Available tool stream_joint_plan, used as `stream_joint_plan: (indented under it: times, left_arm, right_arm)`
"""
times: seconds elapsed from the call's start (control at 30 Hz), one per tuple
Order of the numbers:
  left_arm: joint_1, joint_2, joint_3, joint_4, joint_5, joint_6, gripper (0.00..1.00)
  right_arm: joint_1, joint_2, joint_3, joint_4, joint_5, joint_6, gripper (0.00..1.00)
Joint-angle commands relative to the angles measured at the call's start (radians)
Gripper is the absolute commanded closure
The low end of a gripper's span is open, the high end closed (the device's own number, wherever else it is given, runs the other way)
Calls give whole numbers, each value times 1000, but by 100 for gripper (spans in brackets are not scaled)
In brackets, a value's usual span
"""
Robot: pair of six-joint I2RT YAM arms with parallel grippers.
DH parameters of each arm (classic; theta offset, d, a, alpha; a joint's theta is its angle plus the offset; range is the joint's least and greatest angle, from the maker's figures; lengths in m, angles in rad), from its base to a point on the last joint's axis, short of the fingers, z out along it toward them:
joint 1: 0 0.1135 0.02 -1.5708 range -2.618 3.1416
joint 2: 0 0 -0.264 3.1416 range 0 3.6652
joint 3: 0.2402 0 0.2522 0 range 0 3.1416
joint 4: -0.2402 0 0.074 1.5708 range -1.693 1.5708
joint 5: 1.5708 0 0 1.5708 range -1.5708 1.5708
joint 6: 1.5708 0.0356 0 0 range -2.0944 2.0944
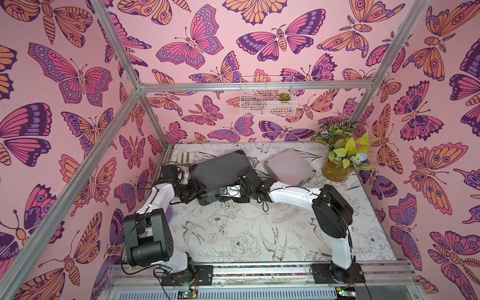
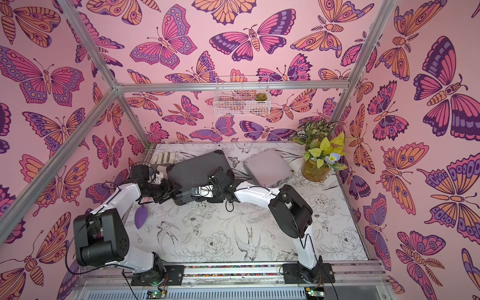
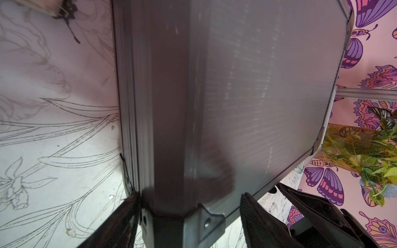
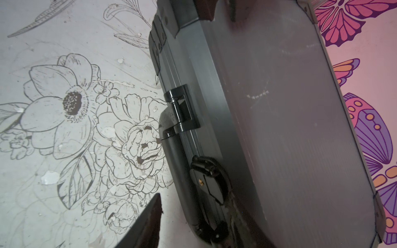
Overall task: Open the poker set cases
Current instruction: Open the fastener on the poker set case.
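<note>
- Your left gripper straddles a near corner of the dark grey case, with one finger by the side wall and one over the lid. You cannot tell whether it actually pinches. If it clamps lid to base there, the lid probably will not lift.
- Your right gripper stands open at the case's front edge, just beside the black latch. One finger hangs clear over the table, and its partner is blurred against the case.
- A push on that latch could slip off. It could also shove the case across the table if the left hold is loose.
- The seam looks tight, so treat this case as shut. The handle sits further along the same edge.
- The dark grey case lies on the table left of the middle, with both grippers at its near edge.
- The silver case lies closed further back, near the plant pot and well apart from both grippers.
</note>
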State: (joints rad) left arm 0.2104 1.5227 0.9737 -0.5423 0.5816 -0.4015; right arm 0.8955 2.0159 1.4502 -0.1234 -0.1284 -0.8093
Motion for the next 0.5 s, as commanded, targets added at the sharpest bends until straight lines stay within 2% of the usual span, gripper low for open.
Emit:
stream_joint_plan:
  times: [0.0, 0.17, 0.47]
  left_arm:
    - [-10, 28, -6, 31, 92, 7, 25]
    - [-9, 33, -6, 31, 95, 6, 25]
    - [-9, 41, -3, 31, 96, 4, 25]
  right_arm:
    - [2, 10, 3, -27, -17, -1, 49]
    - [2, 16, 2, -30, -8, -7, 47]
    - [3, 24, -8, -27, -36, -27, 52]
